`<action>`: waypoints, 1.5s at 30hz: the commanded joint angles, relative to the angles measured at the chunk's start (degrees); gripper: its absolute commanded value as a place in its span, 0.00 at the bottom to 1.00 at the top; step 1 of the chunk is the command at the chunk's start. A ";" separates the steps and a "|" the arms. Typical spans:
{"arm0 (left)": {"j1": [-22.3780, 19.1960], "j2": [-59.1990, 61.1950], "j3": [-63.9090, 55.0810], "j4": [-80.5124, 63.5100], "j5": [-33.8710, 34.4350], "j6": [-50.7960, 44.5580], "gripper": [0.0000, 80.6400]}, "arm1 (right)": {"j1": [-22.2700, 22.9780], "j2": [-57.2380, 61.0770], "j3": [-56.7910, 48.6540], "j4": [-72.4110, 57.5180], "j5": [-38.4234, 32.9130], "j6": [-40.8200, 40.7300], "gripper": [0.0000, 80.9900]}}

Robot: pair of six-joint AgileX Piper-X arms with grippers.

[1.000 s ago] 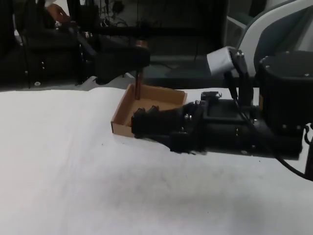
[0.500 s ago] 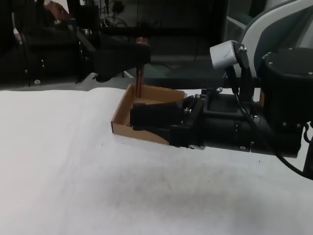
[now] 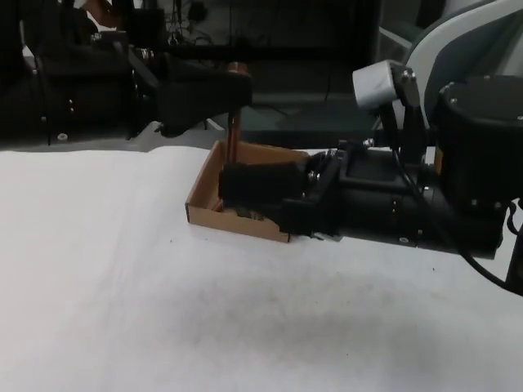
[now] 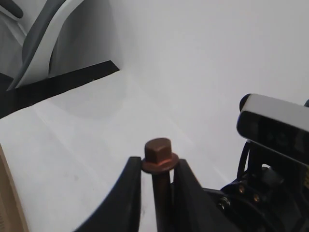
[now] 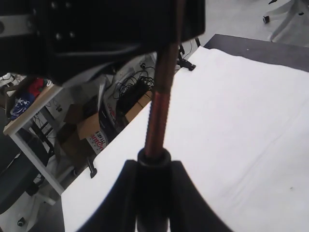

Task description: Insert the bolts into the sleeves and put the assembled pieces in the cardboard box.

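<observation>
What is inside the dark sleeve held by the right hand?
The threaded end of the copper bolt enters the sleeve from above. Its tip cannot be seen; the sleeve's wall covers it.

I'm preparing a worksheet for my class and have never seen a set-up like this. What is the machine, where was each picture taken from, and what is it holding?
This is a robot with two arms at a bench covered in white. One picture looks down over the bench with the arms reaching in from left and right. The other two come from a camera on each wrist. Each arm ends in a two-fingered hand. The left hand grips a copper-coloured bolt upright, just under its head. The right hand grips a dark sleeve, and the bolt's threaded end meets the sleeve's opening. An open cardboard box sits on the bench, apparently beneath them.
</observation>
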 commanded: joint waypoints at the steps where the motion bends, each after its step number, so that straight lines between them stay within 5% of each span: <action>1: 0.01 -0.66 -0.12 -1.17 1.20 -0.57 0.02 | 0.07 -0.13 -1.52 -1.65 0.33 0.02 0.01; 34: -0.16 -2.00 -0.12 8.10 5.76 4.61 0.02 | -2.49 -0.13 -3.04 2.29 5.14 -1.32 0.01; 45: -6.04 -2.00 -0.12 10.08 5.47 7.32 0.02 | -3.24 -0.04 -4.25 2.85 2.57 -2.39 0.01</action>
